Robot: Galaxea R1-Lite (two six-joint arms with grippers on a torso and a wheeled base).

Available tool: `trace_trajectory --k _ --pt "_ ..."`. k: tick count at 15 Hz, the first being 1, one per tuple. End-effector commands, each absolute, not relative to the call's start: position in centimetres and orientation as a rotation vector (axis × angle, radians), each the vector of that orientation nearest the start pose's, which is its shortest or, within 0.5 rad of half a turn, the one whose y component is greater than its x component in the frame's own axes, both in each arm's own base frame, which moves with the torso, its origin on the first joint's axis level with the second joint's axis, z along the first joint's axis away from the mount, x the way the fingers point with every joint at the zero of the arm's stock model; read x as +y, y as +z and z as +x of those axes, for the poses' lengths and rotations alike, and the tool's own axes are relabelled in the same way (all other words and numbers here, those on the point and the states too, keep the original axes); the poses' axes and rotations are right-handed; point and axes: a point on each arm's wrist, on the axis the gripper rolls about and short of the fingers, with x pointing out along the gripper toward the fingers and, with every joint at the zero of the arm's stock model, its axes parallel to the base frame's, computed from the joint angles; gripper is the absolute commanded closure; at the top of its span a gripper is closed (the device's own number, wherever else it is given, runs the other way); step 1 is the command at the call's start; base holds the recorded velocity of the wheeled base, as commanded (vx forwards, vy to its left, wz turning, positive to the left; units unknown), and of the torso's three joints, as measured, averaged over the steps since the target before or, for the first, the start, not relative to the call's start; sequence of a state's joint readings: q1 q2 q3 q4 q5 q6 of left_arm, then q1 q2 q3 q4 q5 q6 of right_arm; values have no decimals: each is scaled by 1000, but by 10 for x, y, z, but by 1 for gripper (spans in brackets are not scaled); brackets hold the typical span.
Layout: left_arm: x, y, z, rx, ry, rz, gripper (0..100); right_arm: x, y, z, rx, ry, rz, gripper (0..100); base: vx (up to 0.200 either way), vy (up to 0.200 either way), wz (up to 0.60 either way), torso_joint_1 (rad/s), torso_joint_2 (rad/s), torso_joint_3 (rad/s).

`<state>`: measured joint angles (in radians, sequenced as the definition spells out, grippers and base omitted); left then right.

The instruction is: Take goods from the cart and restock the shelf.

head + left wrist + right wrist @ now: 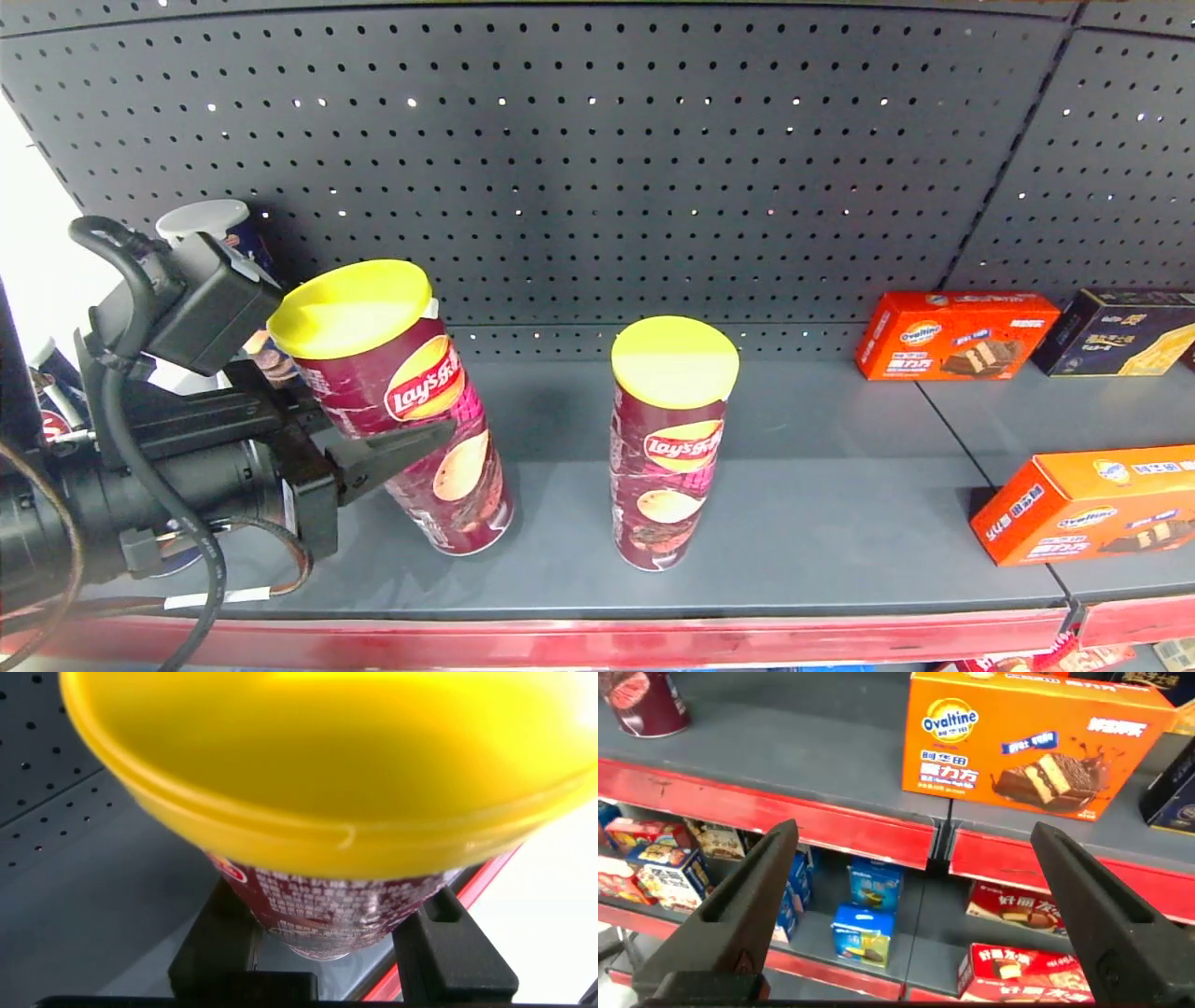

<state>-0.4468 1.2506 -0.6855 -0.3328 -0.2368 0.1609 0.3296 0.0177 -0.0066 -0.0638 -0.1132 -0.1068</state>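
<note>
Two chip cans with yellow lids are seen on the grey shelf point(822, 504). The left can point(462, 485) is held tilted, its lid leaned toward the left gripper point(415, 425) and its base down at the shelf board near the front. It is clamped at mid-body between the black fingers point(448, 952): one finger is laid across its front side, and the other is hidden behind it. From the left wrist, the can's body is seen wedged between both fingers, with the lid just above them. The second can point(667, 467) is stood upright near the first, not touching it, at the shelf's middle. A perforated back panel point(653, 168) is set behind both. Further right, an orange box point(952, 336) and a dark box point(1120, 331) are placed against the panel, and another orange box point(1092, 504) is laid near the front edge. The right gripper point(915, 833) is held before the red shelf edge point(785, 803), just below that front box, with its fingers spread wide apart.
</note>
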Motion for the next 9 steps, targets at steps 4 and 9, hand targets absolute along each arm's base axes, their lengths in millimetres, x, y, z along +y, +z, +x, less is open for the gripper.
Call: trace_trajectory --k 4,9 --pt "-87 237 171 157 -693 176 100 -9 82 -22 -80 286 -99 0 0 0 0 0 0 0" --pt "-87 234 170 167 -700 182 100 -11 81 -20 -54 322 29 0 0 0 0 0 0 0"
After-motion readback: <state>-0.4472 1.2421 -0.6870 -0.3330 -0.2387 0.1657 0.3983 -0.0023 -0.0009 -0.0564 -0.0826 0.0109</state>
